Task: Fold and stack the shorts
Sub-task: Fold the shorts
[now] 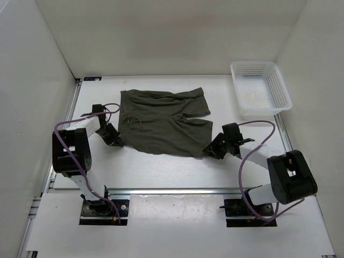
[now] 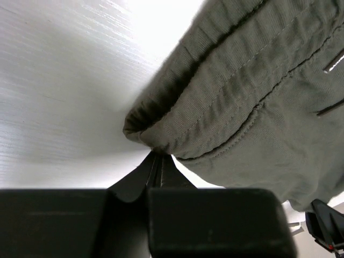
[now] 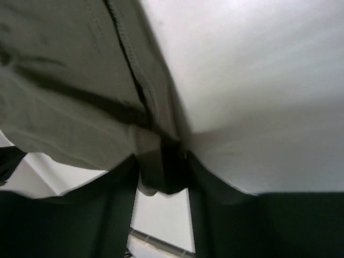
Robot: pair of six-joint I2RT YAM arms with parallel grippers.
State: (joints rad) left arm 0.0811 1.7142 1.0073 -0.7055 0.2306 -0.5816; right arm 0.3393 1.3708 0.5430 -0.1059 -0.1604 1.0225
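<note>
Nothing is folded yet: the shorts (image 1: pixel 161 121) are pinched by the left end effector (image 2: pixel 155 161); the grip of the right end effector (image 3: pixel 164 183) cannot be told.

Seen from above, the tips of the left gripper (image 1: pixel 117 142) and right gripper (image 1: pixel 210 151) are hidden at the near edge of the shorts (image 1: pixel 161 121). The left wrist view cuts the cloth off at top and right. The right wrist view is blurred, so its gripper's hold cannot be judged.
</note>
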